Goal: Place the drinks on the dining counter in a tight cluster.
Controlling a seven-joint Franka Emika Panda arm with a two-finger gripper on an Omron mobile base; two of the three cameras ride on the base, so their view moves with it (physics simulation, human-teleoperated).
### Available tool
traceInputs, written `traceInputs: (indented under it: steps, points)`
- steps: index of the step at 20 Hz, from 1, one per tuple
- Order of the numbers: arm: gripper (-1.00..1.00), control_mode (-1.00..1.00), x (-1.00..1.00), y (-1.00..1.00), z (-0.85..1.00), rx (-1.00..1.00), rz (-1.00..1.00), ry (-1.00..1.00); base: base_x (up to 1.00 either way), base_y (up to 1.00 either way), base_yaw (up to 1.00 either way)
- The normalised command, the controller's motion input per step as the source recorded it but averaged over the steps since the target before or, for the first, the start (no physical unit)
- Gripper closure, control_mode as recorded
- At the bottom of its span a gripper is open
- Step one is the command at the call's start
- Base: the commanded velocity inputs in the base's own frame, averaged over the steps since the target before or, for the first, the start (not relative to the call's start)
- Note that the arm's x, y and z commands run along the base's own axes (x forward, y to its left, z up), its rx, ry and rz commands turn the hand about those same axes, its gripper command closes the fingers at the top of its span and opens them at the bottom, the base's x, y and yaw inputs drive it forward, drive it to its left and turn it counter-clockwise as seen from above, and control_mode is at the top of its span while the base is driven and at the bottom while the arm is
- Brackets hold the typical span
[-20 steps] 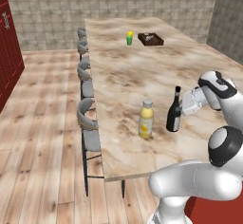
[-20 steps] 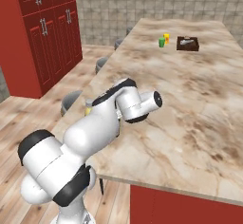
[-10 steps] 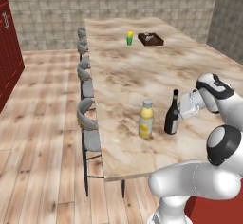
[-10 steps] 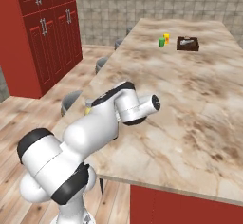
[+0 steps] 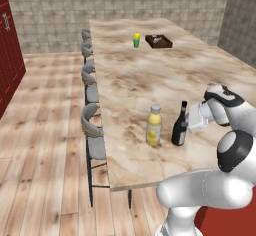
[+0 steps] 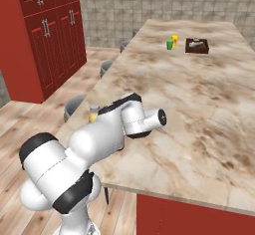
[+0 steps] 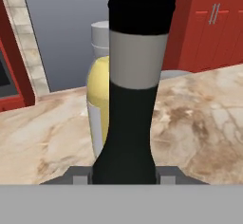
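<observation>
wine bottle (image 5: 179, 129) moved closer to juice bottle (image 5: 154, 125) — gripper (image 5: 192, 121) clamped

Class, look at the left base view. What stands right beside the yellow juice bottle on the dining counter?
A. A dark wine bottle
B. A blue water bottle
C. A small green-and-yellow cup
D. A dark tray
A. The wine bottle stands upright just right of the juice bottle near the counter's near end, with the gripper at it; cup and tray sit far off.
</observation>
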Motion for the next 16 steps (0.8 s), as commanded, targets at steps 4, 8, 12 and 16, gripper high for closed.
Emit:
traceInputs:
  steps: [4,8,12,16]
  points:
    - [1.0,-1.0,0.11,0.01,-0.05,-0.01,0.0,-0.02,0.0,0.0,0.0]
    - [1.0,-1.0,0.36,0.07,0.0,-0.01,0.0,0.0,0.0,0.0,0.0]
    - [1.0,-1.0,0.41,0.06,0.0,0.0,0.0,0.0,0.0,0.0,0.0]
    - [1.0,-1.0,0.23,0.0,-0.03,0.0,0.0,0.0,0.0,0.0,0.0]
